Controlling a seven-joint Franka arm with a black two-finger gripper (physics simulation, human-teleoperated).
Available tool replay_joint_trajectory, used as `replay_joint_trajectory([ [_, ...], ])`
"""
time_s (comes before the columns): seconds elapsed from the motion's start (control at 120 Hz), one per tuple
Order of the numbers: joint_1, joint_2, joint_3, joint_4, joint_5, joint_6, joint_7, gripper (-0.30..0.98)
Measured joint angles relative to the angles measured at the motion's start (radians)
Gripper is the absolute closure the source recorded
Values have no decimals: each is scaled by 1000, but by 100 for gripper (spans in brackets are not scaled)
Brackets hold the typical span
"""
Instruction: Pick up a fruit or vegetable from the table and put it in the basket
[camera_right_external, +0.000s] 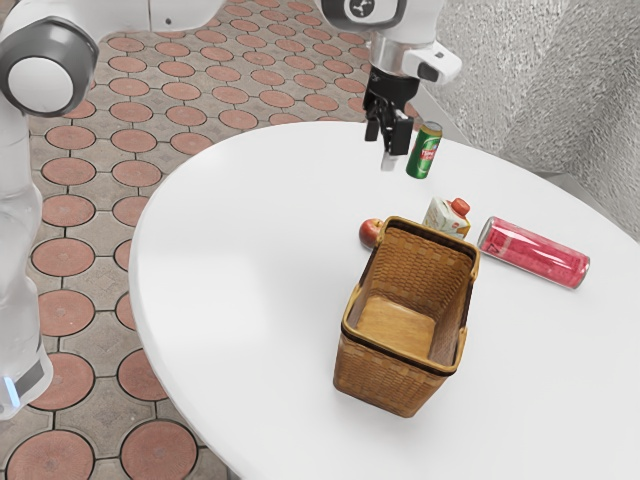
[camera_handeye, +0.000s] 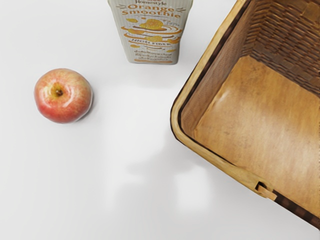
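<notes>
My gripper (camera_right_external: 386, 148) is in the air over the table's far part in the exterior view, its fingers apart and no object between them. A red and yellow apple (camera_right_external: 370, 233) rests on the white table beside the wicker basket (camera_right_external: 385, 375), whose rim slightly overlaps it in that view. In the wrist view the whole apple (camera_handeye: 63, 96) shows, stem up, a gap away from the basket (camera_handeye: 220, 165). The part of the basket floor in sight is bare.
An orange smoothie carton (camera_right_external: 445, 216), also in the wrist view as the carton (camera_handeye: 150, 35), stands close behind the basket. A green can (camera_right_external: 424, 151) stands near the gripper. A pink-red cylindrical container (camera_right_external: 535, 252) lies toward the exterior view's right. The round table (camera_right_external: 230, 300) has a curved edge.
</notes>
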Motion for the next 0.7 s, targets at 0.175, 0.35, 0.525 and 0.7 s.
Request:
replay_joint_trajectory([
  [0.175,-12,0,0,0,-1,0,-1,0],
  [0.35,-59,-6,40,36,6,-14,-2,0],
  [0.525,-97,6,124,58,13,-27,-2,0],
  [0.7,36,90,171,59,8,-25,-1,0],
])
